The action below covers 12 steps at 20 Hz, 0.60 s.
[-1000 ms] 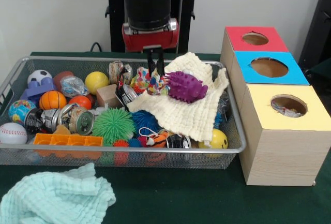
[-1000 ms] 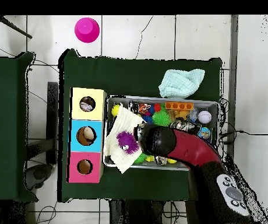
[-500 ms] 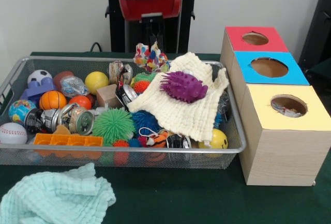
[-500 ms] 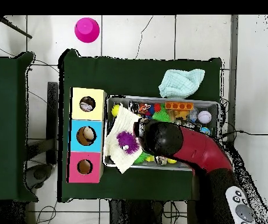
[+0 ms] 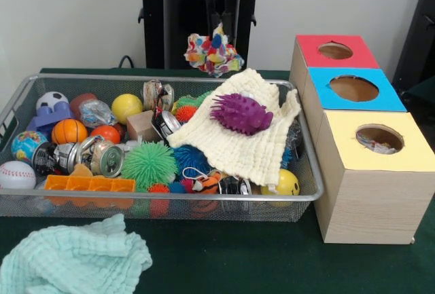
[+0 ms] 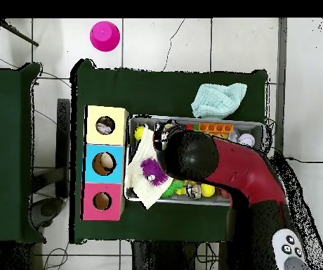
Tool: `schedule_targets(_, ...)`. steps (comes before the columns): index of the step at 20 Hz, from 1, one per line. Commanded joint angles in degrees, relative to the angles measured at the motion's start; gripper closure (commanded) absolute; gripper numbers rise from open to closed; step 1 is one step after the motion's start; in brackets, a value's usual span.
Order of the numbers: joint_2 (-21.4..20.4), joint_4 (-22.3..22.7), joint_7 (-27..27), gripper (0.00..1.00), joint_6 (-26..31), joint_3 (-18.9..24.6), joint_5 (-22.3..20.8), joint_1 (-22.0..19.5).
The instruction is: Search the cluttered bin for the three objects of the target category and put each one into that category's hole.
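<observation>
My gripper [image 5: 221, 26] hangs high over the wire bin [image 5: 306, 195], shut on a crumpled multicoloured cloth [image 5: 214, 53] that dangles clear of the clutter. Below it a cream cloth [image 5: 253, 143] lies over the bin's right side with a purple spiky toy [image 5: 241, 113] on top. To the right stands a row of boxes with a red hole [image 5: 335, 50], a blue hole [image 5: 353, 88] and a yellow hole [image 5: 379, 138]. From overhead the red arm [image 6: 227, 169] covers the bin's middle and hides the gripper.
The bin holds several balls, a green spiky ball [image 5: 149, 164], crushed cans [image 5: 102, 157], an orange brick [image 5: 88, 184] and a wooden block [image 5: 142, 125]. A mint cloth [image 5: 71, 260] lies on the table before the bin. A pink cup [image 6: 104, 35] stands on the floor.
The gripper has risen from the clutter near the cream cloth, lifting the multicoloured cloth out of the bin and a little to the right.
</observation>
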Motion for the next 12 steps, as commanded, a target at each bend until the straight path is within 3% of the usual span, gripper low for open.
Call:
schedule_targets(1,0.58,-6.99,12.82,1.0,7.7,1.59,2.1,4.57)
schedule_targets(12,2.93,-12.95,20.45,1.0,7.59,-3.56,4.52,12.99)
